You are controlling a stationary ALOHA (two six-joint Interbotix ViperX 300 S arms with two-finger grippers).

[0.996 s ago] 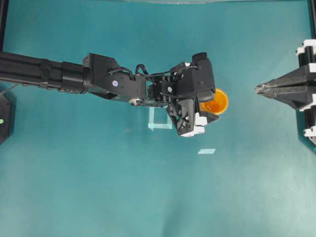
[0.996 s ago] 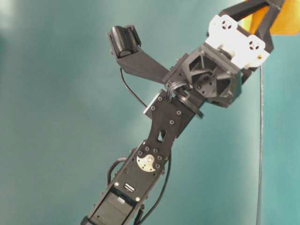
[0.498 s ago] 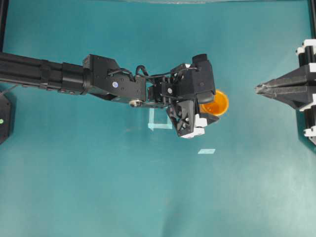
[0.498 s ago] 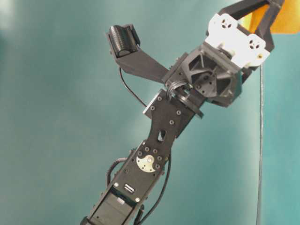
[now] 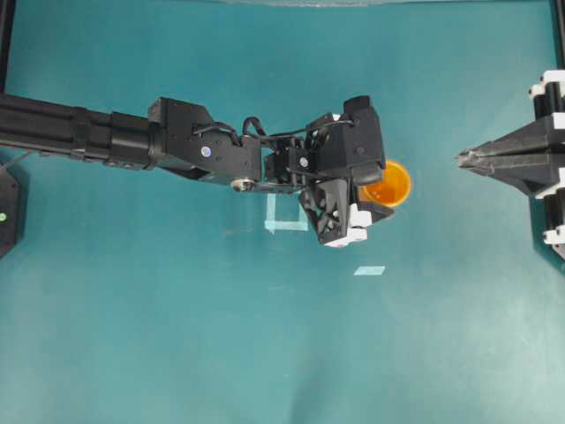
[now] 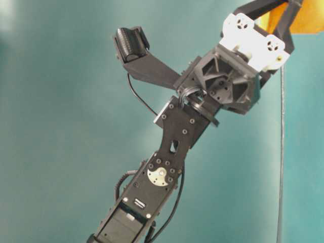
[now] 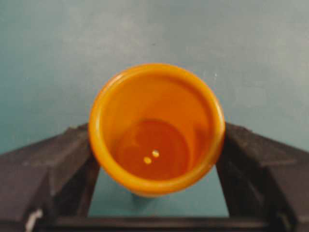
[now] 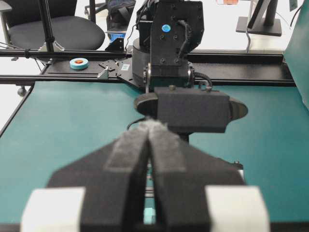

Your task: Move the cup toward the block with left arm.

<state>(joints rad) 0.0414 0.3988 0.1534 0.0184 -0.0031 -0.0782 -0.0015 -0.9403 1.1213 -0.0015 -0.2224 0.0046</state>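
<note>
The orange-yellow cup (image 5: 393, 184) stands upright between the fingers of my left gripper (image 5: 378, 191), right of the table's middle. In the left wrist view the cup (image 7: 154, 121) fills the gap, and both black fingers (image 7: 53, 159) press its sides. The table-level view shows the cup (image 6: 306, 17) at the top right, beyond the gripper's white part. My right gripper (image 5: 461, 159) is shut and empty at the right edge, pointing at the cup; its pads (image 8: 159, 145) meet. The small orange block is not in view.
A pale tape square (image 5: 284, 216) lies under the left wrist and a small tape strip (image 5: 369, 270) lies in front of it. The long left arm (image 5: 106, 132) spans the left half of the table.
The left gripper and the cup have shifted very slightly, a little to the right in the overhead view and a little higher in the table-level view. The right gripper has not moved.
</note>
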